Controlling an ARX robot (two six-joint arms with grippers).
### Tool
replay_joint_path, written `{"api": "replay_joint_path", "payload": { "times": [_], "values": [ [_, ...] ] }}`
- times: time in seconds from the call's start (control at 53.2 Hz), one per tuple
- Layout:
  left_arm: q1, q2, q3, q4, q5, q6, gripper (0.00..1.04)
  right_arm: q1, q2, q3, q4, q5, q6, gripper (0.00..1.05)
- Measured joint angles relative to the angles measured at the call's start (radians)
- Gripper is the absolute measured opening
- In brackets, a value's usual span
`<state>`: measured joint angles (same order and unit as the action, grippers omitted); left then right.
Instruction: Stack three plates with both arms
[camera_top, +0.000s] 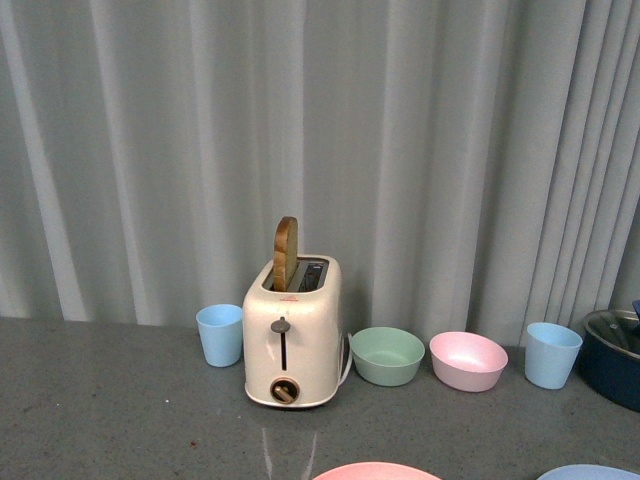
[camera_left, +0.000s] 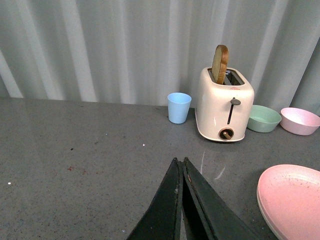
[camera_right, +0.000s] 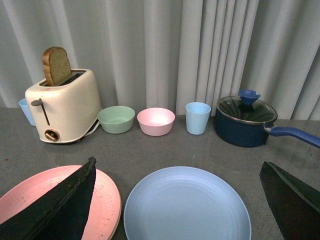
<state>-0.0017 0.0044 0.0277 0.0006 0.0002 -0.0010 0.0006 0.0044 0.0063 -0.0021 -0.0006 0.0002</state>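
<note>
A pink plate and a light blue plate lie side by side on the grey counter, pink to the left. Both just show at the bottom edge of the front view, pink and blue. The pink plate also shows in the left wrist view. The cream-beige plate is out of view. My right gripper is open wide above the blue plate, its fingers on either side. My left gripper is shut and empty above bare counter, left of the pink plate. Neither arm shows in the front view.
A cream toaster with a slice of bread stands at the back, with a blue cup to its left, then a green bowl, a pink bowl and another blue cup to its right. A dark blue lidded pot stands far right. A curtain hangs behind.
</note>
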Motion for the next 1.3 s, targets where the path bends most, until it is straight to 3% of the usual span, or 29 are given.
{"api": "replay_joint_path", "payload": {
  "times": [0.094, 0.15, 0.658, 0.846, 0.884, 0.903, 0.94, 0.978, 1.166, 1.297],
  "values": [
    [0.000, 0.000, 0.000, 0.000, 0.000, 0.000, 0.04, 0.000, 0.000, 0.000, 0.000, 0.000, 0.000, 0.97],
    [0.000, 0.000, 0.000, 0.000, 0.000, -0.001, 0.09, 0.000, 0.000, 0.000, 0.000, 0.000, 0.000, 0.97],
    [0.000, 0.000, 0.000, 0.000, 0.000, 0.000, 1.00, 0.000, 0.000, 0.000, 0.000, 0.000, 0.000, 0.97],
    [0.000, 0.000, 0.000, 0.000, 0.000, 0.000, 0.98, 0.000, 0.000, 0.000, 0.000, 0.000, 0.000, 0.97],
    [0.000, 0.000, 0.000, 0.000, 0.000, 0.000, 0.98, 0.024, 0.017, 0.008, -0.025, 0.087, -0.006, 0.97],
    [0.000, 0.000, 0.000, 0.000, 0.000, 0.000, 0.98, 0.046, 0.056, 0.026, -0.040, 0.205, -0.019, 0.97],
    [0.000, 0.000, 0.000, 0.000, -0.002, -0.001, 0.98, 0.037, 0.146, 0.050, 0.000, 0.330, -0.040, 0.97],
    [0.000, 0.000, 0.000, 0.000, -0.002, -0.001, 0.98, 0.005, 0.204, 0.064, 0.050, 0.338, -0.052, 0.97],
    [0.000, 0.000, 0.000, 0.000, 0.000, 0.000, 0.98, -0.259, 0.653, 0.211, 0.409, 0.108, -0.069, 0.97],
    [0.000, 0.000, 0.000, 0.000, 0.000, 0.000, 0.98, -0.388, 1.064, 0.401, 0.470, -0.046, -0.023, 0.97]
  ]
}}
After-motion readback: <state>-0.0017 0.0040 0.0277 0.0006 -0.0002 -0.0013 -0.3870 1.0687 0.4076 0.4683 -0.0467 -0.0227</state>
